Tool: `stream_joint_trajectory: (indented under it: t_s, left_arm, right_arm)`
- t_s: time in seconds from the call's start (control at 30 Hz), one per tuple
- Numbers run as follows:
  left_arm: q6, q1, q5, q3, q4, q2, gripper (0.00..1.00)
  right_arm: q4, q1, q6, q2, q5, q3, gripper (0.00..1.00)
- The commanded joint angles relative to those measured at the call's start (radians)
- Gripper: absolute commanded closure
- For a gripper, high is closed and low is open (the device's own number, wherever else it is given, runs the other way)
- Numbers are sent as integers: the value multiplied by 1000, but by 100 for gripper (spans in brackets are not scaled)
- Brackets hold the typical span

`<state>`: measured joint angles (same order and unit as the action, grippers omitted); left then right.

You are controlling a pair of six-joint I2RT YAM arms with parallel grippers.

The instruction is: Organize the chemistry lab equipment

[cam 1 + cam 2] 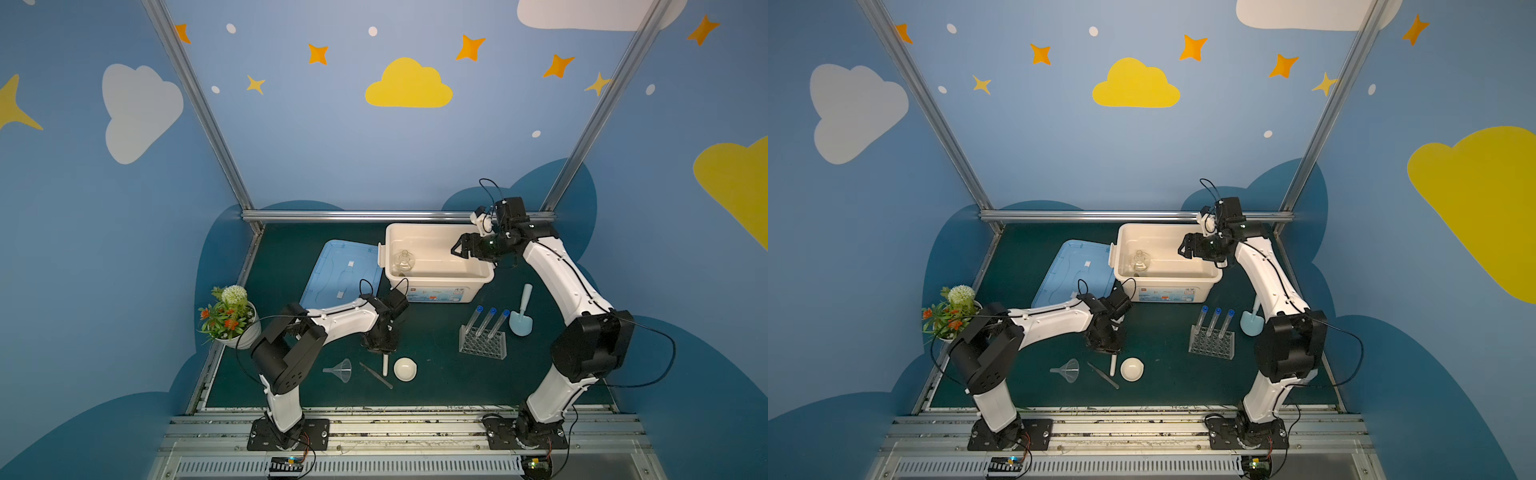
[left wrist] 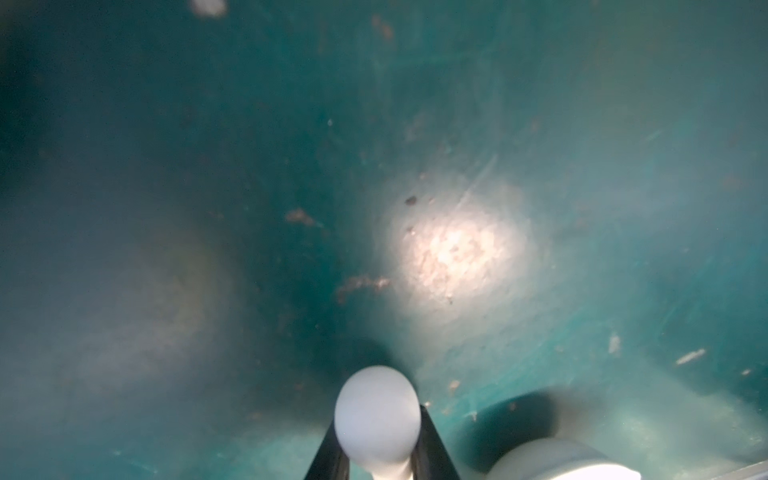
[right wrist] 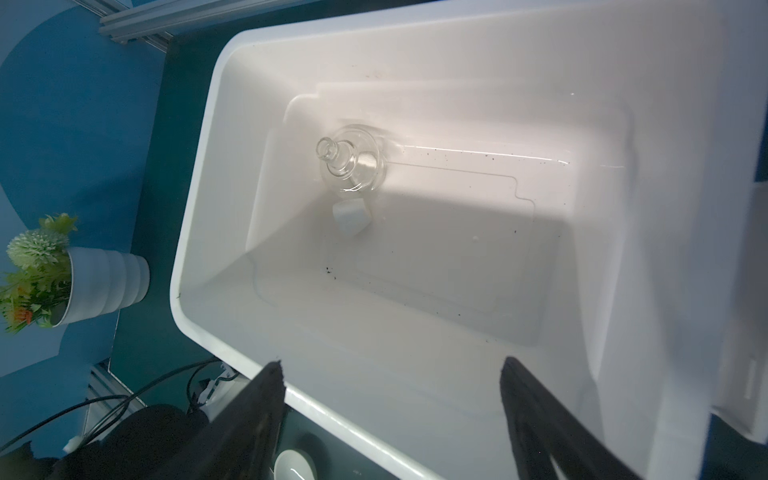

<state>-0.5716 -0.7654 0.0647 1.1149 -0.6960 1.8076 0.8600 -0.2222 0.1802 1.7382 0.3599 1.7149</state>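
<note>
Left wrist view showed the left gripper (image 2: 378, 419) clamped narrowly on the white round-headed pestle (image 2: 374, 395), a black finger against each side, just above the dark green mat (image 2: 166, 166). Right wrist view showed the right gripper (image 3: 390, 365) spread wide, holding nothing, above the white plastic bin (image 3: 195, 208) where the clear glass flask (image 3: 353, 162) stood upright.

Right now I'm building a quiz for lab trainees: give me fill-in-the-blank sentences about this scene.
The rack holds ____ blue-capped test tubes.
The glass flask stands inside the white ____.
The left end effector straddles the white ____.
The right end effector has its jaws ____.
Missing: three; bin; pestle; open.
</note>
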Motion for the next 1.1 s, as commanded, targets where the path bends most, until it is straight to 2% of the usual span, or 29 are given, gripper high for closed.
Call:
stream_joint_trajectory:
  t_s: [0.0, 0.4, 0.83, 1.07]
  left_arm:
    - [8, 4, 15, 16, 29, 25, 81]
    - [34, 8, -27, 54, 1, -40, 92]
    - [102, 13, -82, 212, -69, -245, 93]
    - [197, 34, -94, 301, 25, -302, 94]
  right_arm:
    - [-4, 12, 2, -35, 1, -22, 19]
    - [-38, 43, 16, -96, 17, -93, 19]
    - [-113, 113, 34, -147, -5, -191, 19]
    - [-124, 132, 27, -165, -54, -220, 19]
